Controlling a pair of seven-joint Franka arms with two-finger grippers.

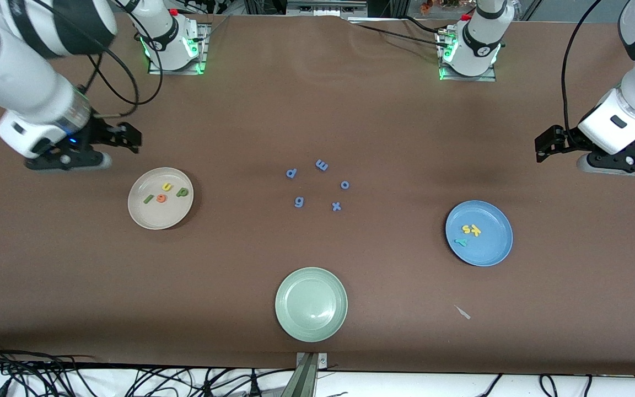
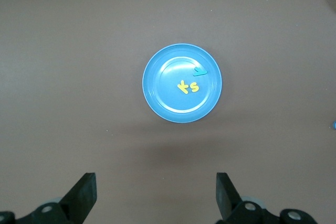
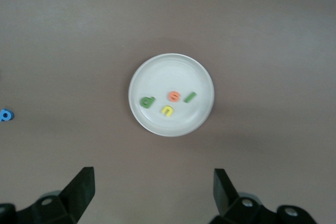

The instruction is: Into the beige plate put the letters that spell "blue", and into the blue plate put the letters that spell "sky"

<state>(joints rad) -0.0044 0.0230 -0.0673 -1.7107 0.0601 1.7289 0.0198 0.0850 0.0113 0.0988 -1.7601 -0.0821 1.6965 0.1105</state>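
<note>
1. The beige plate (image 1: 140,215) sat toward the right arm's end of the table, and all four letters of "blue" lay inside it: the green "b" (image 1: 183,192), the yellow "u" (image 1: 167,187), the orange "e" (image 1: 160,197) and the dark green "l" (image 1: 148,200), close together in a loose row
2. The blue plate (image 1: 488,248) sat toward the left arm's end of the table; in it lay the yellow "s" (image 1: 466,229) touching the yellow "k" (image 1: 475,230), with the teal "y" (image 1: 461,241) just beside them, nearer the front camera
3. Five blue letters (image 1: 319,185) lay scattered on the bare table (image 1: 75,286) between the two plates, in a rough ring, well apart from both
4. A pale green plate (image 1: 311,304) stood nearest the front camera, near the middle of the table's edge, with nothing in it
5. A small pale scrap (image 1: 463,312) lay on the table nearer the front camera than the blue plate
6. The right gripper (image 3: 153,192) hung in the air above the table just beside the beige plate, fingers spread wide and holding nothing
7. The left gripper (image 2: 156,196) hung above the table near the blue plate, its fingers likewise wide apart and empty
</note>
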